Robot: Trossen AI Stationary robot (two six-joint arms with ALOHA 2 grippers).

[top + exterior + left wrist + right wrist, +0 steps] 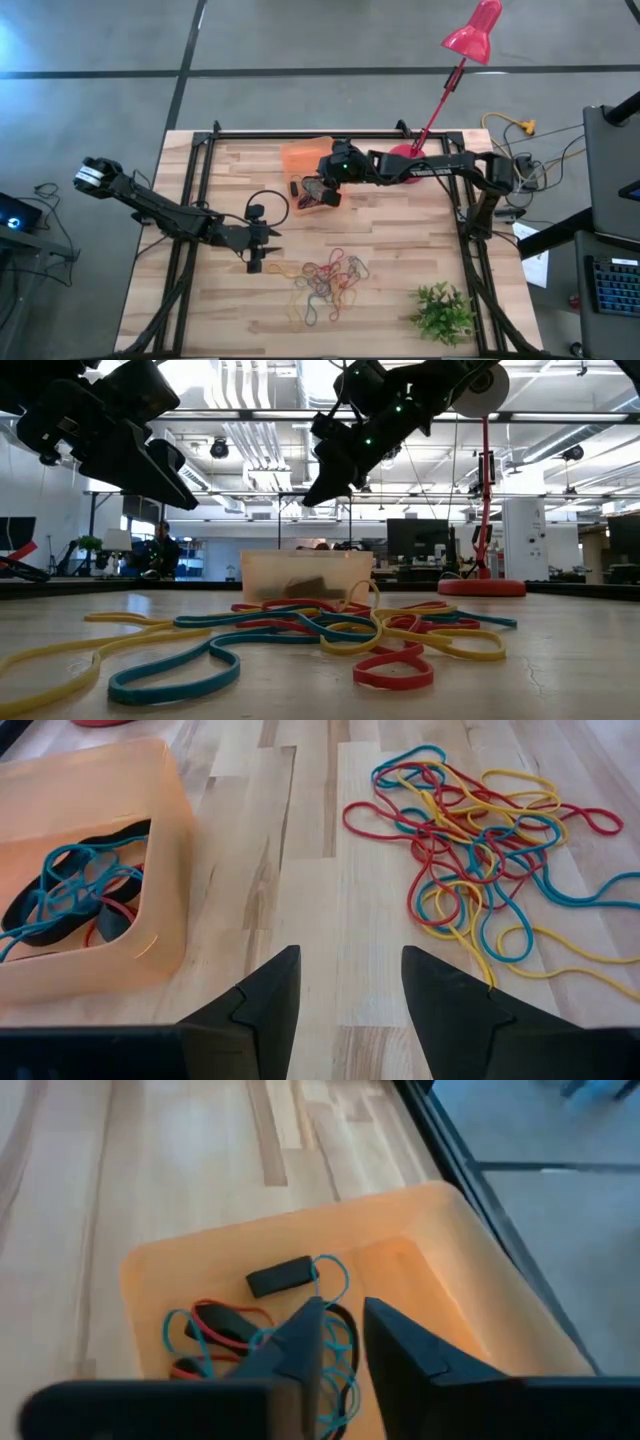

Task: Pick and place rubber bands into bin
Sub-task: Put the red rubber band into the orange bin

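Right gripper (345, 1342) hangs over bin (303, 158) near table's (400, 330) far edge, fingers slightly apart, gripping nothing. Left gripper (350, 982) partly open, empty, beside rubber bands (328, 280) piled toward near edge. Few bands already in bin.

The left gripper (350, 995), fingers apart, hovers over bare wooden table (300, 850) between the orange bin (165, 850) holding bands and loose rubber bands (470, 840).

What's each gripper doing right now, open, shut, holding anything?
Left gripper: open, holding nothing, above bare table between the bin and the loose rubber bands.
Right gripper: over the bin, jaws slightly parted, nothing visibly held.
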